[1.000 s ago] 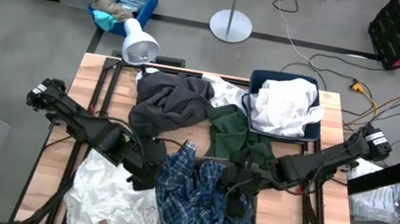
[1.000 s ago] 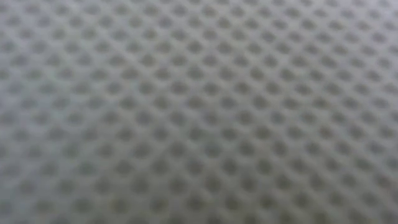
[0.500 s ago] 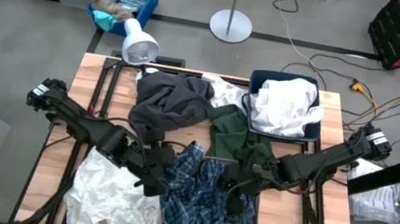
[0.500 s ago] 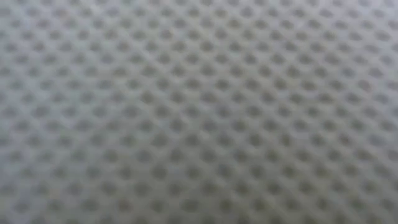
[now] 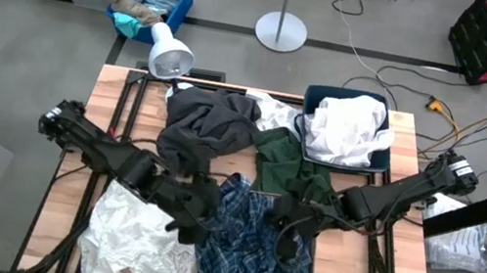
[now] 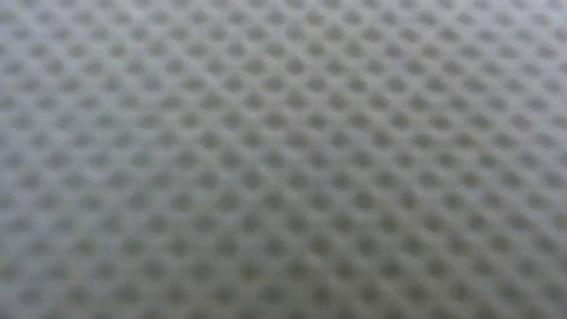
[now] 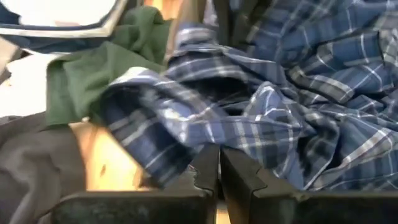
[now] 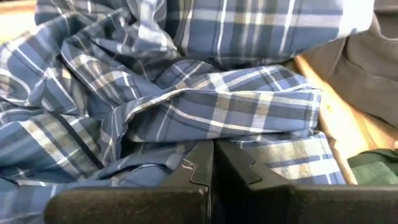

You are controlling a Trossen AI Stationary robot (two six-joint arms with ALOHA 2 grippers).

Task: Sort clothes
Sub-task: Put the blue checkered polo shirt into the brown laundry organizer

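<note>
Most clothes are lying unsorted from above: only white garments (image 5: 349, 126) are sitting in the navy bin (image 5: 311, 96); the plaid shirt (image 5: 249, 252), charcoal garment (image 5: 206, 120) and green garment (image 5: 286, 167) are waiting nearby. Low down, mesh fabric (image 6: 283, 159) is blocking everything. At both wrists, left gripper (image 7: 219, 163) and right gripper (image 8: 213, 157) are pinching together, holding the plaid shirt.

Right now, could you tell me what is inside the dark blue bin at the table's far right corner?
The dark blue bin holds a heap of white clothes spilling over its rim. Whatever lies beneath that heap is covered, and the bin's floor cannot be seen.
</note>
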